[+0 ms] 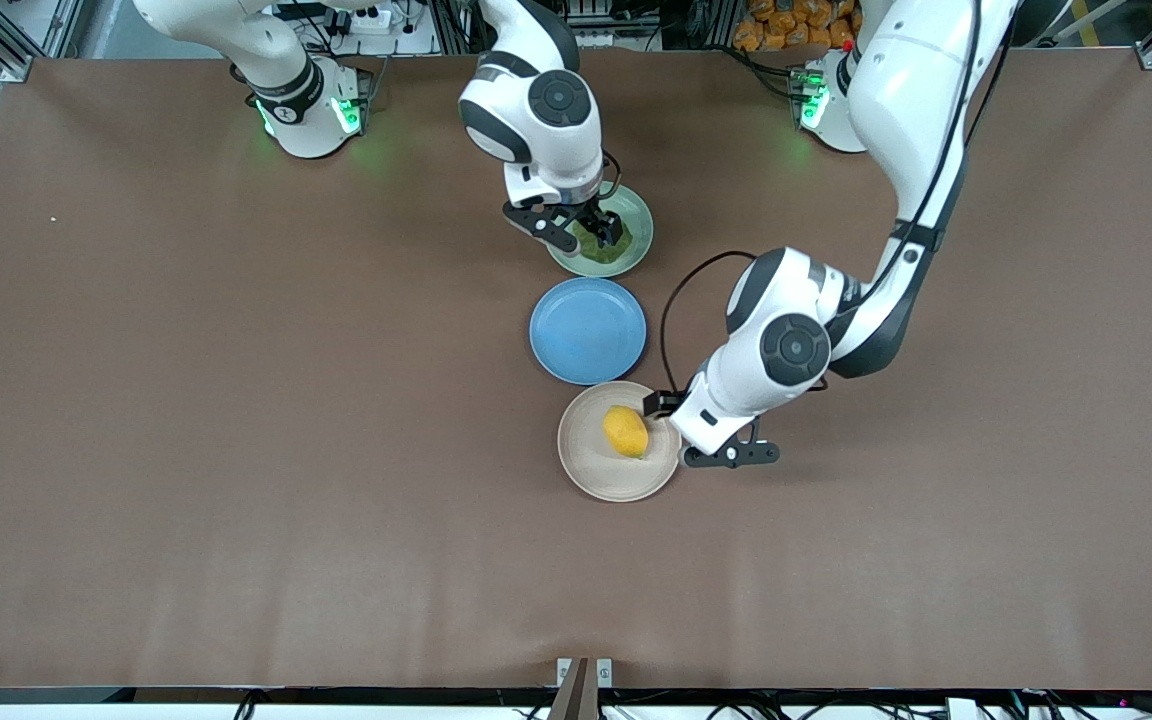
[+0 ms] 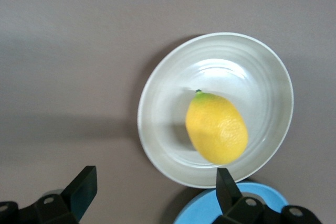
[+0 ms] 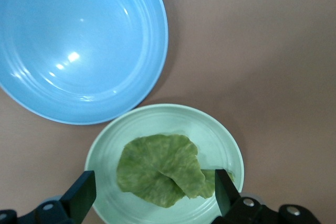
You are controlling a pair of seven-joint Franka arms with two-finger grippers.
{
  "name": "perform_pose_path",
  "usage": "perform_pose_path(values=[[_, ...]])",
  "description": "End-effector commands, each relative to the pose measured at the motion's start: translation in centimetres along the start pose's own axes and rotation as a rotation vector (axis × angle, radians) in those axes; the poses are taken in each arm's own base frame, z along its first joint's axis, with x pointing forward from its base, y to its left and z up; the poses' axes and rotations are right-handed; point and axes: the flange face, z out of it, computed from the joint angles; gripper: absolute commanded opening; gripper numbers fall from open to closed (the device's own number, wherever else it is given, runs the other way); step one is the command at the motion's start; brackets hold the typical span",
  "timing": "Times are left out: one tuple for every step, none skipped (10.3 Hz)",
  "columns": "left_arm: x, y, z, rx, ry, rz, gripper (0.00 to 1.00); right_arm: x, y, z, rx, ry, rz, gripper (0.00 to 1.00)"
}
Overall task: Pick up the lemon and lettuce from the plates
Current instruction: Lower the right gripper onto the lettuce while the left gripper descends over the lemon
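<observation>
Lemon [image 1: 626,431] lay on the beige plate [image 1: 591,470], with its green tip visible in the left wrist view, and nothing touched it. The left gripper's fingers [image 2: 83,190] stood wide apart in that view, holding nothing. The left gripper [image 1: 664,407] itself hung low at the beige plate's edge toward the left arm's end of the tabletop [image 1: 236,450], just beside the lemon.

In the right wrist view the right gripper's fingers [image 3: 82,193] were also spread wide, one to each side of the lettuce [image 3: 160,169], and the view did not show any contact with it. The right gripper [image 1: 604,228] hovered low over the pale green plate [image 1: 638,235]. The lettuce lay flat on that plate, a wrinkled leaf with one edge folded over.

The three plates formed a line down the middle of the tabletop. The pale green plate was farthest from the front camera, the blue plate [image 1: 588,330] lay bare between the other two, and the beige plate was nearest. The blue plate lay just beside each neighbour, close to the beige one.
</observation>
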Motion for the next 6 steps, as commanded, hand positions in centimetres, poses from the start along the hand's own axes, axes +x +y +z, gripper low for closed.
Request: perform_pose_path(values=[[0.3,1.3,2.0,-0.079,-0.023,-0.134,1.00,-1.4,-0.3,3.3,-0.008,0.010,0.035,1.00],[0.3,1.5,2.9,-0.081,-0.019,-0.153,1.00,-2.4,-0.3,4.0,-0.001,0.013,0.037,1.00],[0.0,1.6,3.7,-0.077,-0.026,-0.159,1.00,-2.7,-0.3,4.8,-0.002,0.025,0.040,1.00],[-0.2,1.9,4.4,-0.078,-0.025,-0.159,1.00,-2.7,-0.3,5.0,0.009,0.042,0.051,1.00],[-0.1,1.9,5.5,-0.084,-0.012,-0.167,1.00,-3.1,0.1,5.5,0.030,0.042,0.054,1.00],[0.1,2.0,6.1,-0.092,0.004,-0.168,1.00,-3.6,0.4,6.0,0.045,0.038,0.051,1.00]])
